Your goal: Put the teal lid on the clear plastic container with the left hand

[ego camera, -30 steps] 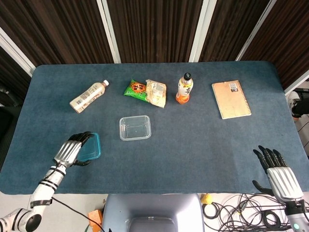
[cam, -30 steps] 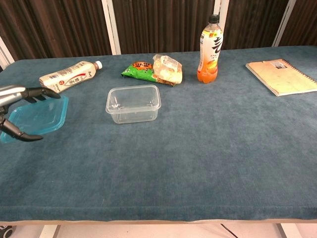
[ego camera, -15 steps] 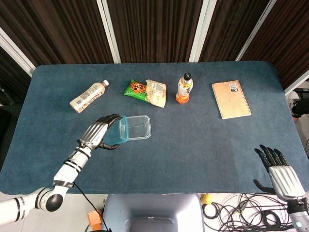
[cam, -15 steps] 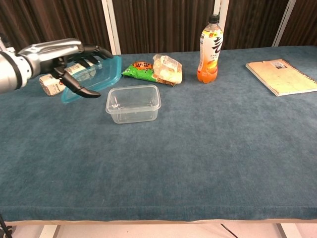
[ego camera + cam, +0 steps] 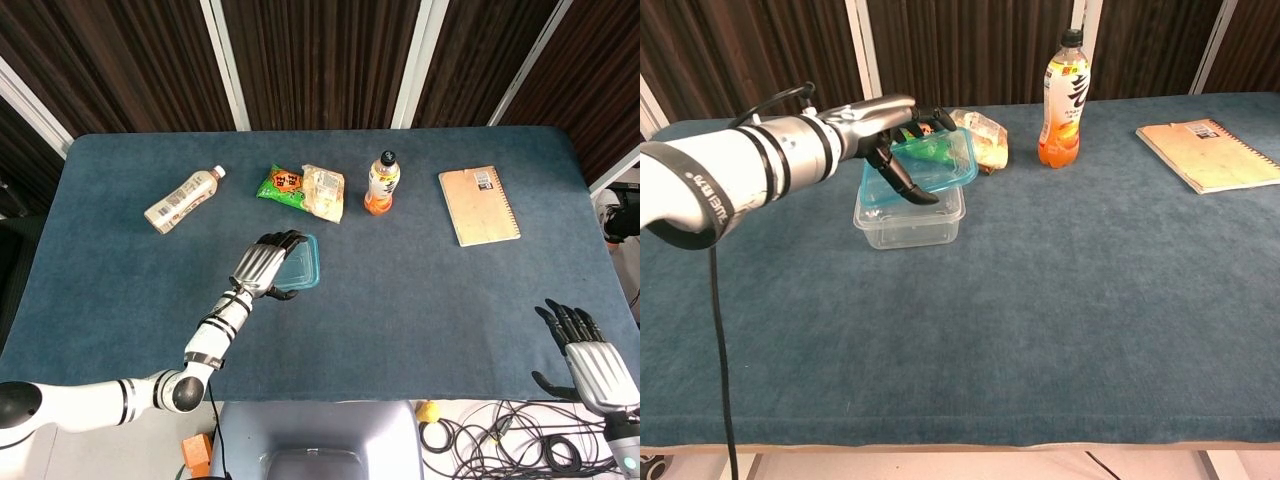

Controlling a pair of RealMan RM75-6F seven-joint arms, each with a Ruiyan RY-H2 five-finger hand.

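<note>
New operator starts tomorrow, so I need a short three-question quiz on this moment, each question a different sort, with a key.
1. True or false: the teal lid is sealed flat on the clear container.
2. Which hand holds the lid? A) left hand B) right hand
3. Fill in: the bottle standing upright holds an ______ drink.

Key
1. False: it is tilted above the container, far edge raised.
2. A; the right hand is empty, fingers apart, off the table's near right corner.
3. orange
</note>
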